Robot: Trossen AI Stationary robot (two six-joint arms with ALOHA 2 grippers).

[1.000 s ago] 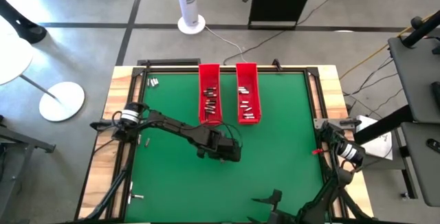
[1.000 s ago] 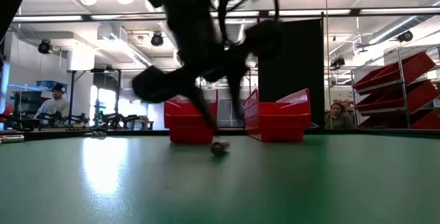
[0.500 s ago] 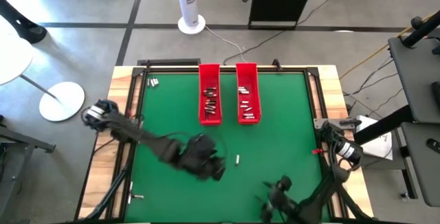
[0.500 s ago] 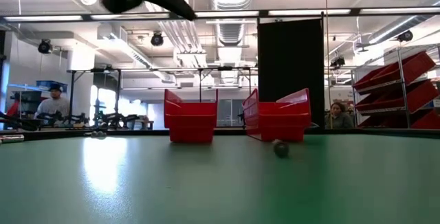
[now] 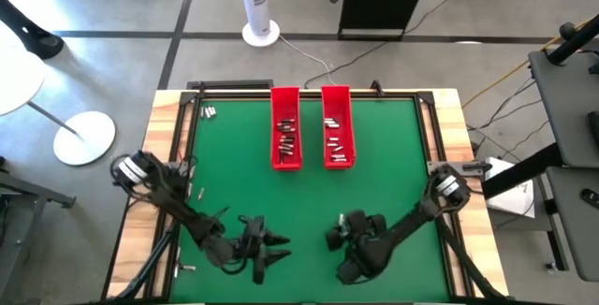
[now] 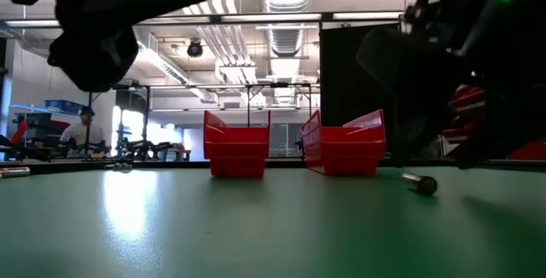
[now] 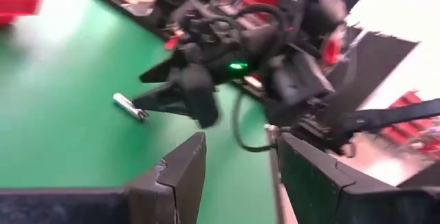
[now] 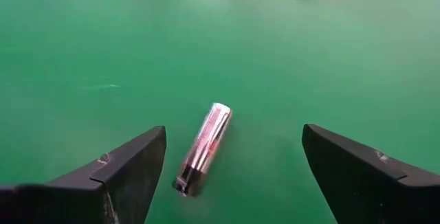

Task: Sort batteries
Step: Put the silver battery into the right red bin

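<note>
At the far left corner of the green tabletop lie a few stray batteries, well apart from everything else. The left gripper hangs near the front edge, its fingers parted around nothing. Toward the back stand two red trays side by side — the left tray and the right tray, each holding small batteries. Right of centre, near the front, the right gripper is low over the tabletop, spread wide, with a single loose battery lying flat between its fingers — neither finger touching it. The low view shows this battery resting on the green surface.
</note>
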